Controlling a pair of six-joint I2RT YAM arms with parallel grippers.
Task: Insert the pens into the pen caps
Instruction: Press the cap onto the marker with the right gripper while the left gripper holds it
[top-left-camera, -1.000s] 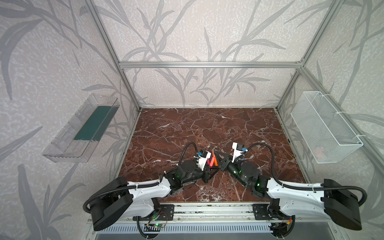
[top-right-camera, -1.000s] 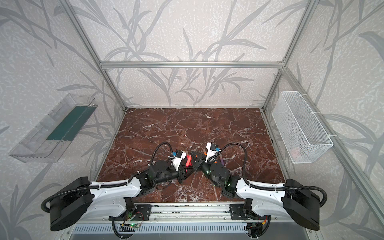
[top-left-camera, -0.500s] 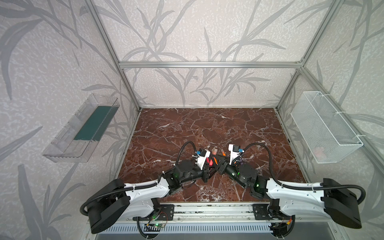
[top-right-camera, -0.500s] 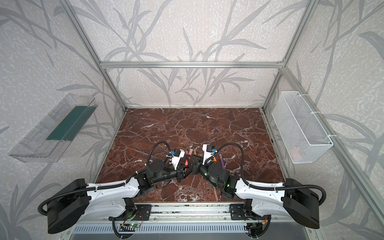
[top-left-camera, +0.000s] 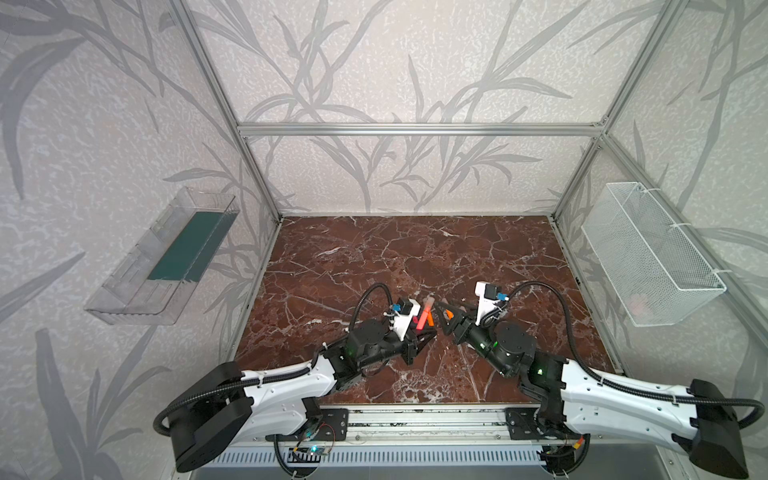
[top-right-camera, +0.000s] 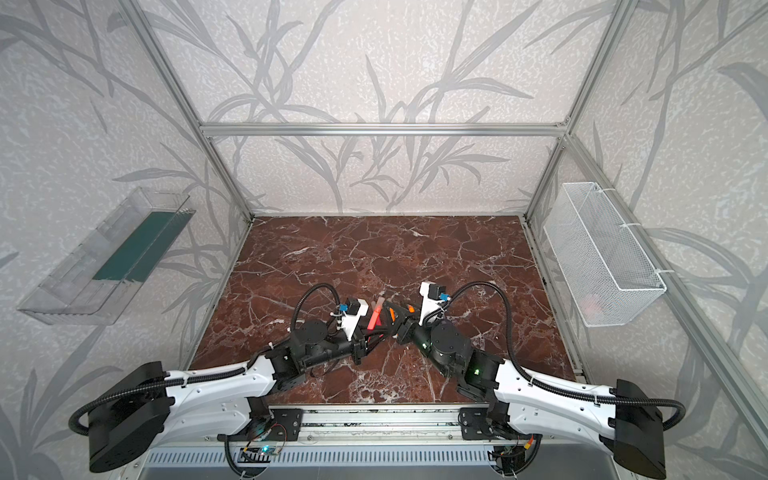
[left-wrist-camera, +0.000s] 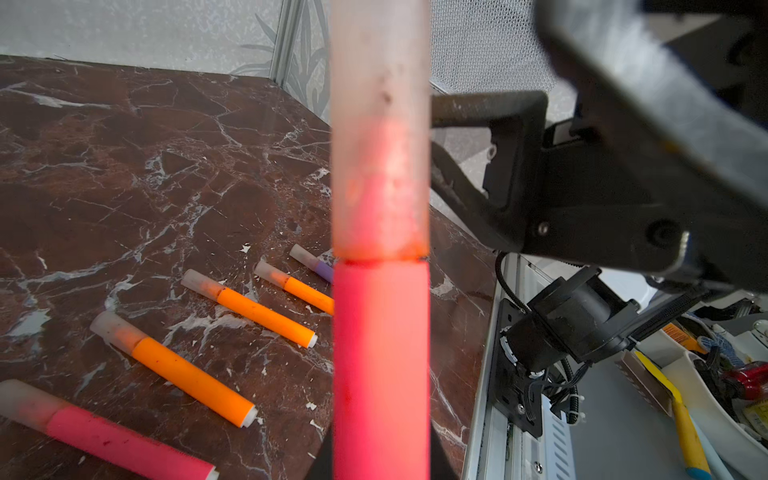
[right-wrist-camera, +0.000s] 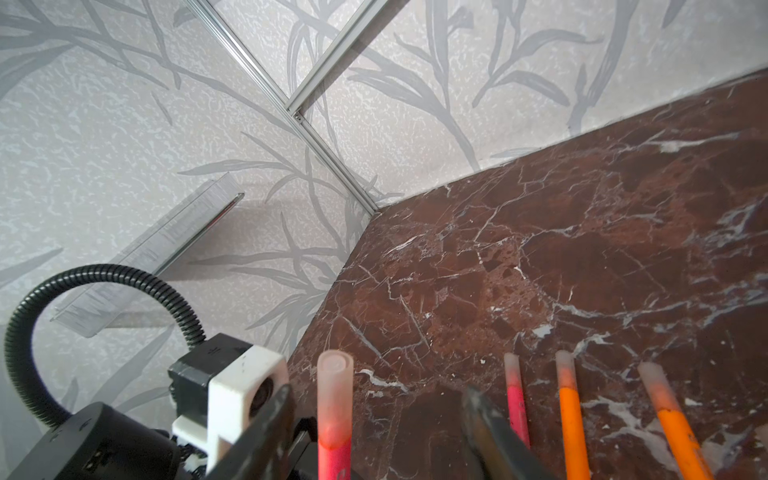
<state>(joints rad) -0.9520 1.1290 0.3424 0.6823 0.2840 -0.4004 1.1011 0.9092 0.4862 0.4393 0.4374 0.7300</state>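
Pink pen (left-wrist-camera: 380, 365), capped, clenched in the left gripper (top-left-camera: 419, 332) and held up off the marble table (top-left-camera: 374, 257).
Its pale cap (right-wrist-camera: 334, 386) stands between the right gripper (right-wrist-camera: 378, 399) fingers, which are spread and clear of it; five other capped pens (left-wrist-camera: 191, 376) lie below.

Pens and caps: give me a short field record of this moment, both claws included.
held pen: red-pink pen, upright, cap fully pushed on
left claw: shut on the red-pink pen
right claw: open, jaws either side of the cap, not closed on it
table: five capped pens lying flat: pink pen, orange pens, purple pen
loose caps: none visible
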